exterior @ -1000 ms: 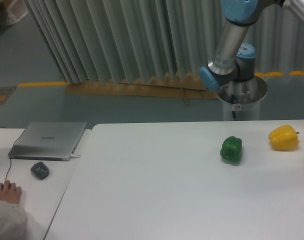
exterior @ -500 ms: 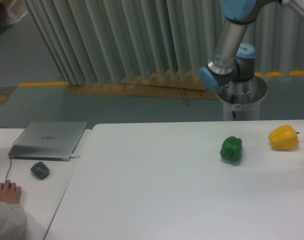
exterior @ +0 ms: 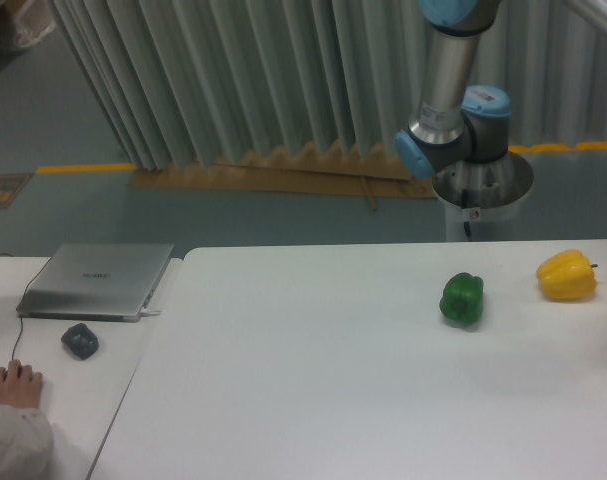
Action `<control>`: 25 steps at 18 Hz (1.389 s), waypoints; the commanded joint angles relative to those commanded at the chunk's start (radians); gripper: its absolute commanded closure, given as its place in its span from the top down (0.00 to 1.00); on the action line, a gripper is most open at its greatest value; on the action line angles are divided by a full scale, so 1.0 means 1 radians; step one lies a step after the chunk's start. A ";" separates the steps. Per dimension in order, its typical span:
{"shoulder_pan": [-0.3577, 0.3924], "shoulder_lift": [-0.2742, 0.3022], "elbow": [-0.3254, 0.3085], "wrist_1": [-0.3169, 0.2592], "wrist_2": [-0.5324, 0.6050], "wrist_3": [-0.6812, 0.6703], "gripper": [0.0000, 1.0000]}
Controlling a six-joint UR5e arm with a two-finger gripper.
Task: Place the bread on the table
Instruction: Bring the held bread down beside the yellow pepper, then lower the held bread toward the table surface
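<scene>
Laptop (exterior: 96,281), dark mouse (exterior: 80,341) and a person's hand (exterior: 16,384) sit unchanged on the side desk; on the white worktop (exterior: 283,380) the green pepper (exterior: 462,298) and yellow pepper (exterior: 567,276) have not moved. Only the arm (exterior: 445,70) has swung, its upper link now steeper, suggesting it is travelling. Bread and end effector are both out of view, so its grip cannot be judged

wide open white table (exterior: 313,380) up front, green pepper (exterior: 462,298) and yellow pepper (exterior: 567,276) parked right rear, laptop (exterior: 98,281) off left
</scene>
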 joint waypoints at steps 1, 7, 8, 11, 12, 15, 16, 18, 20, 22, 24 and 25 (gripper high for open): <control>-0.017 -0.003 0.000 0.002 0.000 -0.026 0.10; -0.134 -0.041 -0.002 0.014 -0.003 -0.187 0.10; -0.146 -0.055 0.000 0.038 -0.003 -0.207 0.10; -0.161 -0.071 -0.002 0.054 -0.001 -0.229 0.10; -0.161 -0.069 -0.002 0.054 0.000 -0.229 0.10; -0.161 -0.069 -0.002 0.054 0.005 -0.229 0.10; -0.161 -0.068 -0.002 0.054 0.005 -0.229 0.10; -0.161 -0.064 -0.003 0.054 0.005 -0.227 0.10; -0.161 -0.064 -0.005 0.054 0.006 -0.229 0.11; -0.161 -0.066 -0.006 0.054 0.006 -0.229 0.11; -0.163 -0.069 -0.014 0.057 0.006 -0.229 0.12; -0.163 -0.071 -0.014 0.058 0.006 -0.227 0.20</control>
